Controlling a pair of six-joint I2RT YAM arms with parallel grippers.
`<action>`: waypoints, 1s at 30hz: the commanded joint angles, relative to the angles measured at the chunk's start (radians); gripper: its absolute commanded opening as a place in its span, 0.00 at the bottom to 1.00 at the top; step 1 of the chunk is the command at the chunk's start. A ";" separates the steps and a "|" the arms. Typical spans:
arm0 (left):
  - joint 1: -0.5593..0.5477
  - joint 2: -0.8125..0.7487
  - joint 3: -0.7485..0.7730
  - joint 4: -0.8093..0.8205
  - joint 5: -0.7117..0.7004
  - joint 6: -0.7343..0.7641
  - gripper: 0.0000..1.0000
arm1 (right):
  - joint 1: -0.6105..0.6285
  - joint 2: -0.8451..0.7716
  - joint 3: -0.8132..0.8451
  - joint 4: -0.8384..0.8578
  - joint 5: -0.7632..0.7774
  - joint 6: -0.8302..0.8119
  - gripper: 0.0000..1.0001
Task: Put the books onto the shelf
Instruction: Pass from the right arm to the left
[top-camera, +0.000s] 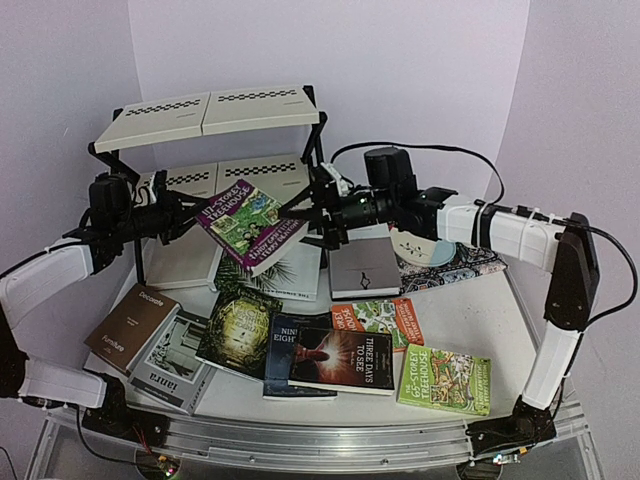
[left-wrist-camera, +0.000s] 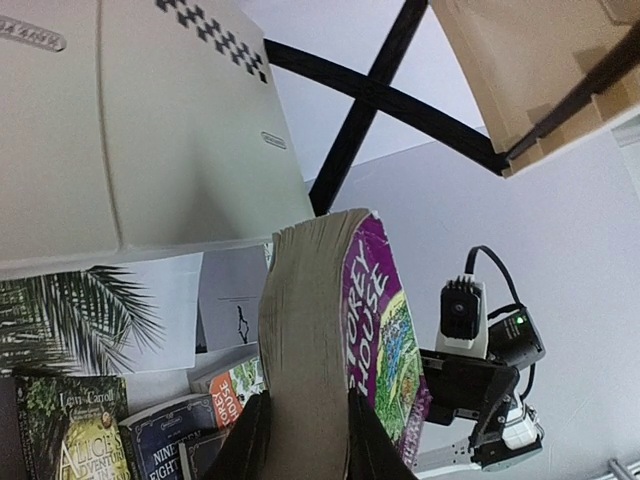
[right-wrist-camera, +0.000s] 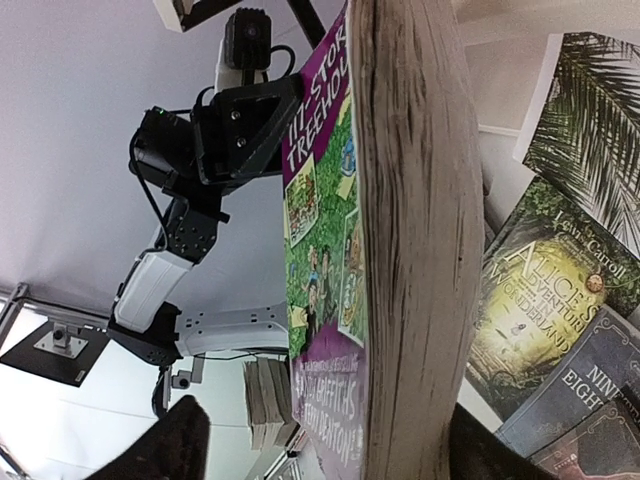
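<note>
The purple book (top-camera: 248, 225) is held in the air between the two arms, just in front of the shelf (top-camera: 210, 112), with the lower tier at 12 o'clock from it and the other books on the surface (top-camera: 450, 305) at 6 o'clock. The left pincer (left-wrist-camera: 305, 432) is clamped on the book's title end, a finger pressed on each side of the page block. The right pincer (right-wrist-camera: 320, 450) is seen spread apart around the opposite end, clear of the cover. In the top view the book's long axis is set from about 10 to 4 o'clock, cover tilted upward. The left arm is judged the carrier, and a push toward 12 o'clock is called for.
</note>
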 joint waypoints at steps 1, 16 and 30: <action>0.001 -0.099 -0.032 0.033 -0.151 -0.061 0.00 | 0.003 -0.046 0.018 -0.124 0.187 -0.174 0.93; -0.002 -0.148 -0.039 0.040 -0.236 -0.141 0.00 | 0.278 -0.120 0.160 -0.579 0.976 -0.856 0.93; -0.002 -0.162 0.023 0.056 -0.321 -0.179 0.00 | 0.431 -0.056 0.262 -0.577 1.222 -1.089 0.87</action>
